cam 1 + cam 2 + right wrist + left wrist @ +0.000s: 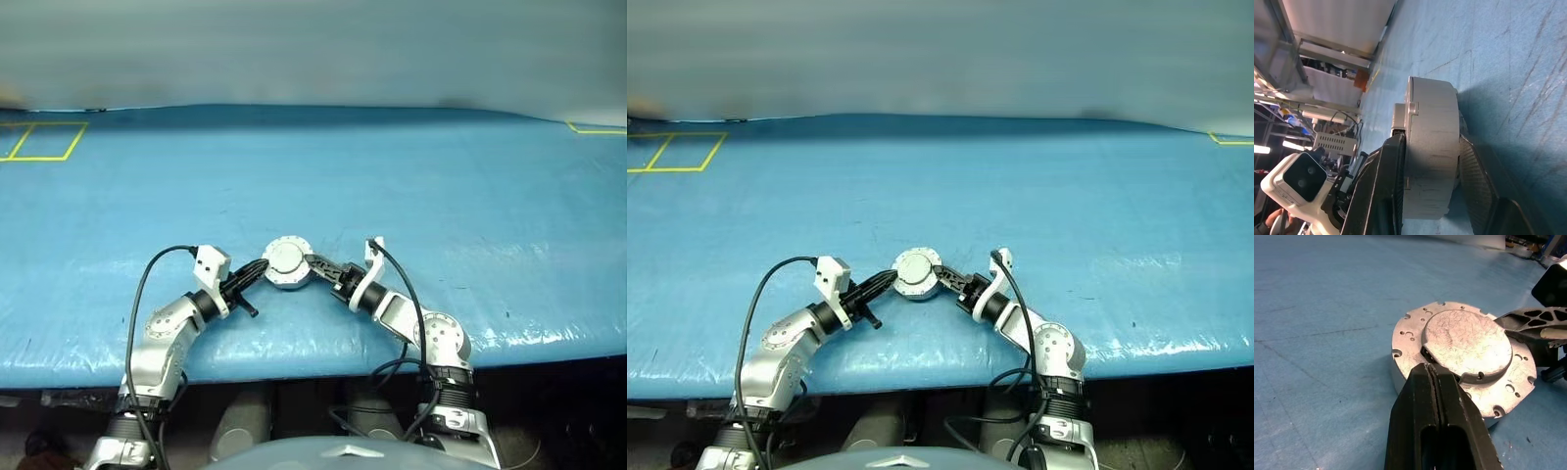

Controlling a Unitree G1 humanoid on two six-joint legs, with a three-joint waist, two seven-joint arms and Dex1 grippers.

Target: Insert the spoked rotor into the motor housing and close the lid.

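Housing (287,264) sits on blue tabletop (470,215), lid (1467,343) down on it. Right pincer (1430,186) clamps housing top-to-bottom, likely pressing lid shut. Left pincer (1436,382), clenched empty, braces the lid's edge.

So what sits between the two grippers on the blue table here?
The round silver-metal motor housing, its toothed silver lid lying flat on top. The left gripper flanks one side, the right gripper the other, in the left eye view.

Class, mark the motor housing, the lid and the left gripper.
motor housing (1432,147), right wrist view, on its curved side wall.
lid (1466,340), left wrist view, on its raised round centre.
left gripper (1435,377), left wrist view, at its black tip.
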